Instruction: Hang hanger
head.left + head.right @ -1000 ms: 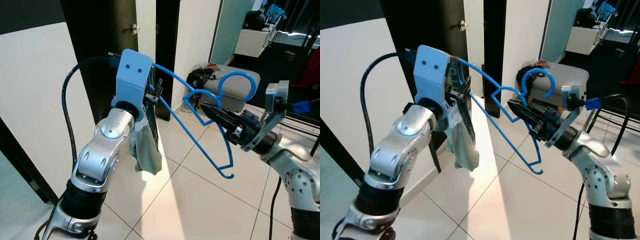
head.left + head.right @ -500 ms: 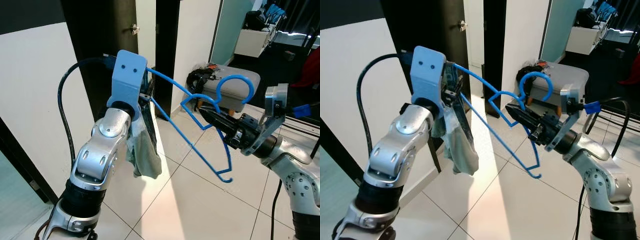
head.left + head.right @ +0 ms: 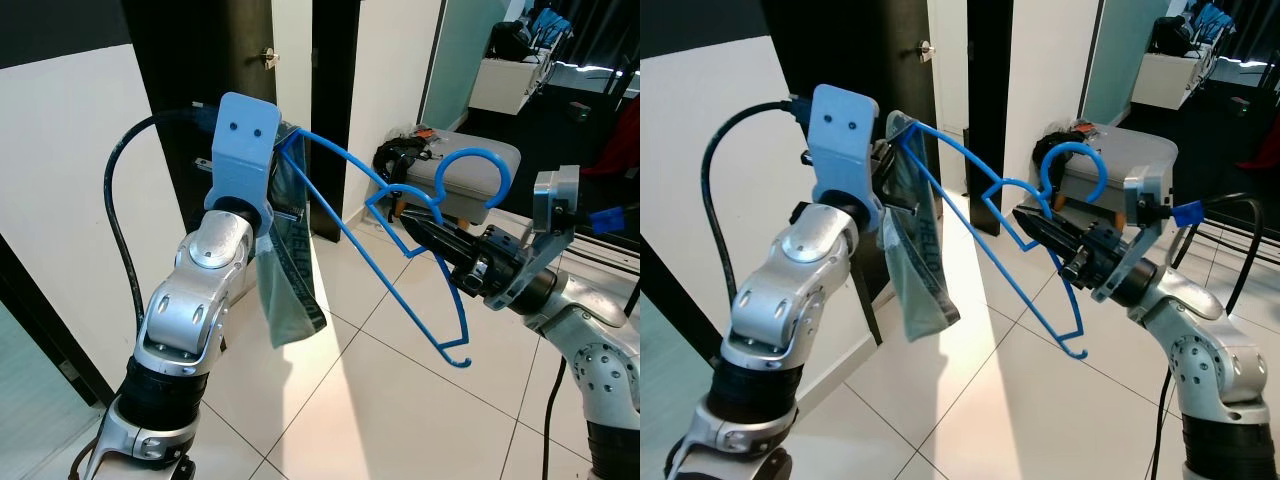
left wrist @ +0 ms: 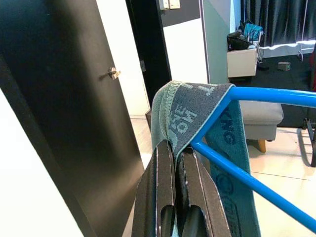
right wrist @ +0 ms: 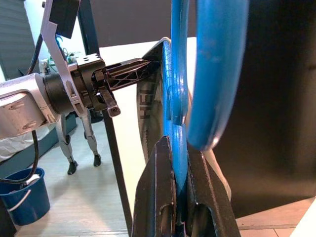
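Head view: my right gripper (image 3: 425, 232) pinches the blue hanger (image 3: 400, 270) by its neck, midair, nowhere near a rail yet, so hanging's all ahead. Left wrist view adds what that hides: my left gripper (image 4: 177, 158) clamped tight on the teal cloth (image 4: 190, 116) at the hanger's end

cloth (image 3: 290, 290) on hanger (image 3: 400, 260), between left tool (image 4: 177, 170) and right tool (image 3: 415, 228)

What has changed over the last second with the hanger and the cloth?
The left gripper has pulled the teal cloth along the blue hanger's arm, so it now hangs flatter and longer instead of bunched. The right gripper stays clamped on the hanger below its hook.
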`<state>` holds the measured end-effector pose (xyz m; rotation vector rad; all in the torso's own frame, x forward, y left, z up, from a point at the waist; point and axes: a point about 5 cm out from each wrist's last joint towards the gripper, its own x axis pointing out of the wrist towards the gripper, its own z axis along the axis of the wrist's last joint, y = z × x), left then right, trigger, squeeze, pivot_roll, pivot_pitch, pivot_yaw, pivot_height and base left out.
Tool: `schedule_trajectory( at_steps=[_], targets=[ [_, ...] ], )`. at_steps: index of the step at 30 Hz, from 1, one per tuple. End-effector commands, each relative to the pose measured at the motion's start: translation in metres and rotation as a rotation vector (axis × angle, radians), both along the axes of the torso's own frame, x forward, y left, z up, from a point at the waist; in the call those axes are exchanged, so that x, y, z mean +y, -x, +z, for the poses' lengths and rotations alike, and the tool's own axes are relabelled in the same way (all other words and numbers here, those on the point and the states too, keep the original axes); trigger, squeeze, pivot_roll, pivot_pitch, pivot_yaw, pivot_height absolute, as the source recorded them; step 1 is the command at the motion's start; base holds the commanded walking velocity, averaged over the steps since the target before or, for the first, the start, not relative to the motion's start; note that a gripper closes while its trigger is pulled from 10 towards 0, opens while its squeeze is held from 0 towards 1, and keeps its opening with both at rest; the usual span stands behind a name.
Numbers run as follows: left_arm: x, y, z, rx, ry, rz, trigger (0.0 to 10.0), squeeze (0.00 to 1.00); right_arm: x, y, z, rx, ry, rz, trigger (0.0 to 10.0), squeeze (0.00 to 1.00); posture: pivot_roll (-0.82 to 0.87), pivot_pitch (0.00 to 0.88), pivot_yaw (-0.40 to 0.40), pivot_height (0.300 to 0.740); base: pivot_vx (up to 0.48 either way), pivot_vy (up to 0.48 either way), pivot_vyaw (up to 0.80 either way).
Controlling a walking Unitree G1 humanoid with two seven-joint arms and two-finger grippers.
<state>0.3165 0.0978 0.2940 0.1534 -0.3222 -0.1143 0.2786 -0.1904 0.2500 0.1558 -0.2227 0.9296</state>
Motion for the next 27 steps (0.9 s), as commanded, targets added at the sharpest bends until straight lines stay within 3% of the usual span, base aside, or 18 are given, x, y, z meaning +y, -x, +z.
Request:
schedule_trajectory(
  at_steps=[1, 5, 8, 11, 18, 24, 27],
  targets=[
    [0.004, -0.002, -0.004, 0.021, -0.009, 0.027, 0.0, 0.00, -0.001, 0.001, 0.003, -0.018, 0.008, -0.010, 10.0, 0.00, 0.18, 0.000, -0.005, 0.740, 0.000, 0.000, 0.00],
    [0.003, -0.002, -0.002, 0.014, -0.004, 0.017, 0.0, 0.00, -0.002, -0.001, 0.002, -0.013, 0.021, -0.032, 10.0, 0.00, 0.18, 0.000, -0.005, 0.740, 0.000, 0.000, 0.00],
    [-0.005, 0.000, 0.002, -0.007, -0.001, -0.055, 0.0, 0.00, 0.001, -0.005, -0.004, 0.007, 0.054, -0.057, 10.0, 0.00, 0.18, 0.000, -0.004, 0.740, 0.000, 0.000, 0.00],
    [-0.026, 0.010, 0.012, -0.071, -0.004, -0.241, 0.4, 0.00, 0.008, -0.008, -0.014, 0.045, 0.096, -0.071, 10.0, 0.00, 0.18, 0.000, -0.004, 0.740, 0.000, 0.000, 0.00],
    [-0.050, 0.027, 0.013, -0.121, -0.080, -0.450, 1.0, 0.00, 0.011, -0.015, -0.024, 0.094, 0.130, -0.111, 10.0, 0.00, 0.18, 0.000, -0.007, 0.740, 0.000, 0.000, 0.00],
    [-0.061, 0.036, -0.012, -0.039, -0.187, -0.585, 3.9, 0.00, 0.006, -0.019, -0.017, 0.067, 0.104, -0.147, 10.0, 0.00, 0.18, 0.000, -0.008, 0.740, 0.000, 0.000, 0.00],
    [-0.062, 0.037, -0.018, -0.017, -0.210, -0.605, 4.2, 0.00, 0.006, -0.019, -0.016, 0.058, 0.100, -0.149, 10.0, 0.00, 0.18, 0.000, -0.008, 0.740, 0.000, 0.000, 0.00]
  ],
)
